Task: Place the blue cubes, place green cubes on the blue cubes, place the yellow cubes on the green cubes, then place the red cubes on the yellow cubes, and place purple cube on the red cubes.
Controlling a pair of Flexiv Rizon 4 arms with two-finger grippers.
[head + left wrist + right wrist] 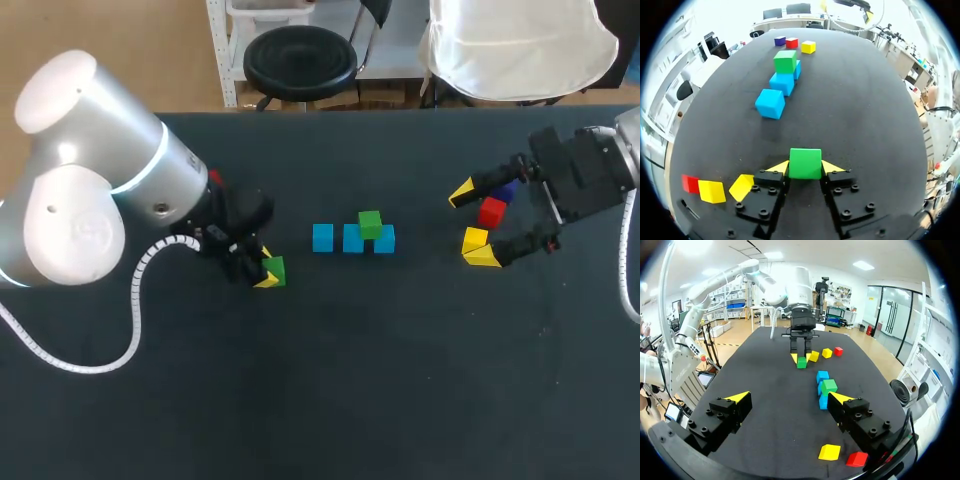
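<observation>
The left gripper (pixel 805 169) is clamped on a small green cube (pixel 805 163). Its yellow tips press two opposite faces and the cube sits square to the fingers; whether it rests on the black table (pixel 320 400) or hangs just above is hard to tell. Ahead of it, a row of three blue cubes (pixel 352 238) runs side to side across the table, and a second green cube (pixel 370 223) sits on top, over the middle and right blues. The right gripper (pixel 470 225) stands wide open, with a red cube (pixel 491 212) and a yellow cube (pixel 474 238) between its fingers and a purple cube (pixel 506 190) beside the far finger. All cubes lie well apart from the table's near edge.
</observation>
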